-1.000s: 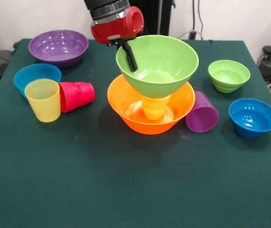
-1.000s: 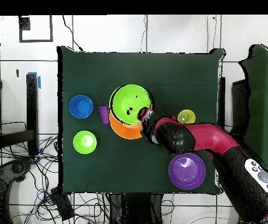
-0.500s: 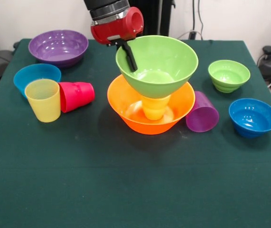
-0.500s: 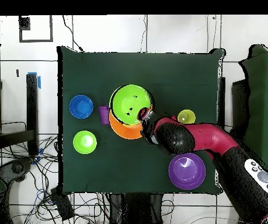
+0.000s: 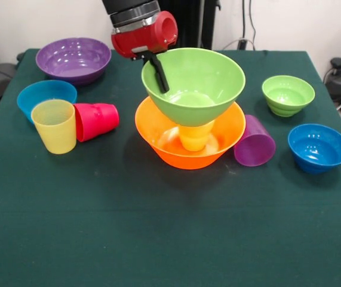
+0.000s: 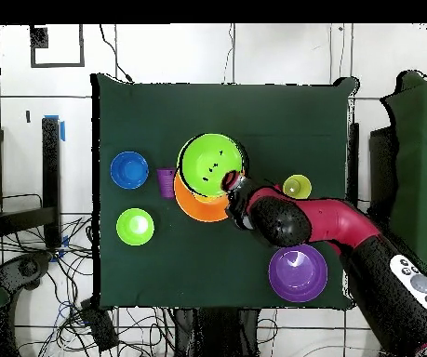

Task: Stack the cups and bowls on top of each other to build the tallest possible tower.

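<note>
Gripper (image 5: 156,67) clamped on the rim of the large lime green bowl (image 5: 197,81), one black finger (image 5: 160,75) down the inside wall, other side hidden behind the rim. Bowl sits over the yellow-orange cup (image 5: 196,136), w/ a slight tilt; can't tell if it's fully resting on the cup or just held there. Cup stands in the large orange bowl (image 5: 158,128), centre of the table (image 5: 158,239).

Purple cup (image 5: 254,142) lies on its side, touching the orange bowl. Beyond it: small lime green bowl (image 5: 288,94), blue bowl (image 5: 318,147).

Other side: red-pink cup (image 5: 97,120) on its side, pale yellow cup (image 5: 54,125) upright beside it, second blue bowl (image 5: 39,94) just behind, large purple bowl (image 5: 73,60) at the far corner.
</note>
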Available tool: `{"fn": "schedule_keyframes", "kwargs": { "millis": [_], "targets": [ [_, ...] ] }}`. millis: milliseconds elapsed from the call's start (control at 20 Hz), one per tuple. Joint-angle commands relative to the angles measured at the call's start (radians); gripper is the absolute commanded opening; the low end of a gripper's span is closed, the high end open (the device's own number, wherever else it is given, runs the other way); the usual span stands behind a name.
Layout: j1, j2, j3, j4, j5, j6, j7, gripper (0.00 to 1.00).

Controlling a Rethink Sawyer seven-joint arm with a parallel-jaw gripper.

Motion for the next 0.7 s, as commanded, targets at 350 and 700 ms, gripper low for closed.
{"fn": "schedule_keyframes", "kwargs": {
  "millis": [350, 700],
  "targets": [
    [0.053, 0.065, -0.058, -0.059, -0.058, -0.046, -0.023, 0.0],
    [0.055, 0.05, -0.055, -0.033, -0.053, -0.054, -0.007, 0.0]
  ]
}}
